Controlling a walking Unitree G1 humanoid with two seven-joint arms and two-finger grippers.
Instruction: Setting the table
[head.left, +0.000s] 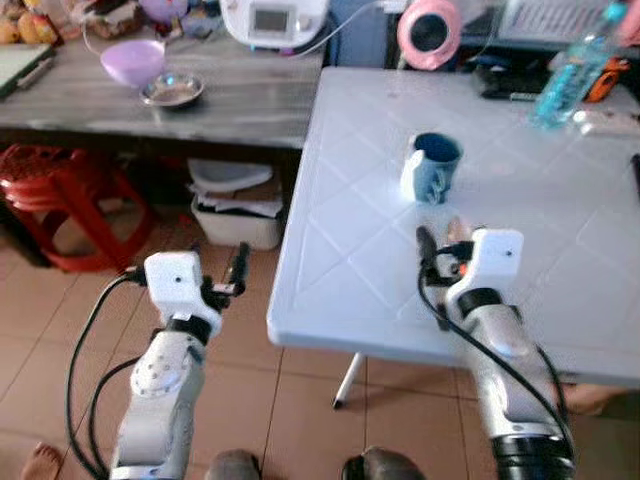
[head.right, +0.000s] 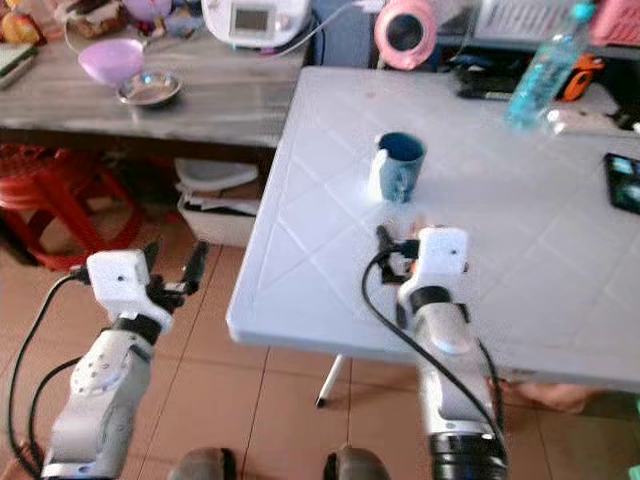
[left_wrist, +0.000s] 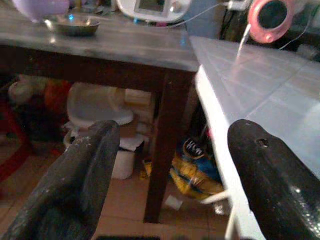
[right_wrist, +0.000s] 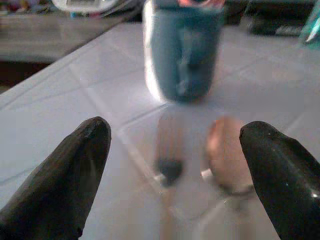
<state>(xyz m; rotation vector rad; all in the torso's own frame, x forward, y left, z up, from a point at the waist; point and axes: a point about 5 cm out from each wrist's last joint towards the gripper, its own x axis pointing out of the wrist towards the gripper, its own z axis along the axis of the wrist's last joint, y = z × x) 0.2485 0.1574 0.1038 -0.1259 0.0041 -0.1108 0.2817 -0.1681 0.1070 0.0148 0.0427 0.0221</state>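
Three pieces of the setting are down on the white counter (head.left: 380, 290) so far, by my reading, and you have more to fetch. Starting at your left, the purple bowl (head.left: 133, 61) and the small metal dish (head.left: 172, 91) sit on the grey wooden counter (head.left: 250, 100), touching or nearly so, and nothing has brought them across yet. Your left gripper (head.left: 225, 275) hangs over the floor beside the white counter's edge, jaws spread and empty. Moving right, the blue mug (head.left: 434, 167) stands upright near the middle of the white counter. Just in front of it your right gripper (right_wrist: 175, 165) hovers low with its jaws wide apart, holding nothing; between them lie what look like a spoon (right_wrist: 225, 150) and a second utensil (right_wrist: 169, 150), blurred, so you cannot be sure what they are. Farther right, a water bottle (head.left: 575, 70) stands at the back. You likely have the bowl and dish left to carry over.
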